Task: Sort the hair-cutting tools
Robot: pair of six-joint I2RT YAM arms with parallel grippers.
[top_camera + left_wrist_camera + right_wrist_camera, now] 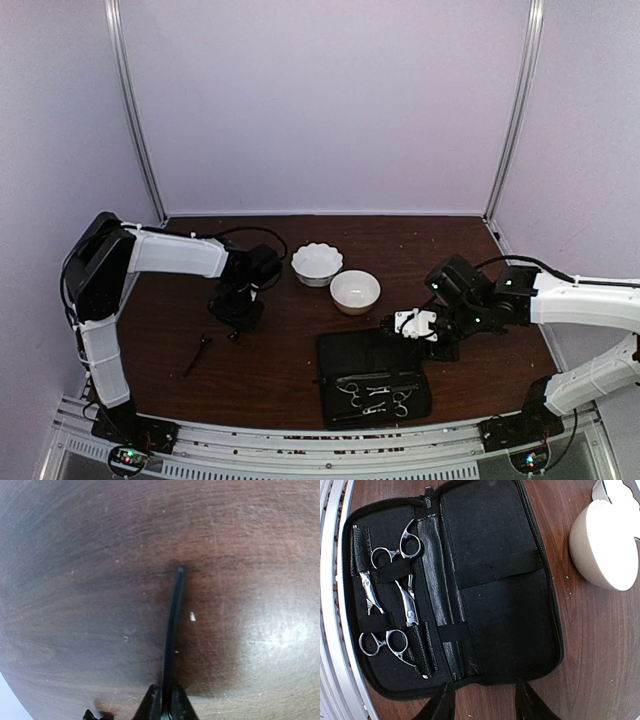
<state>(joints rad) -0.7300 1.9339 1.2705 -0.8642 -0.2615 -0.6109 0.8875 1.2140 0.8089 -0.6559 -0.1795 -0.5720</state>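
Over the table (75, 580), the left gripper (165, 702) clasps a black clip (172, 630).

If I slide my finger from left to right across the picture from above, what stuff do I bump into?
Loose black clip → left gripper pinching a second black clip → frilly white bowl → smooth white bowl → right gripper.
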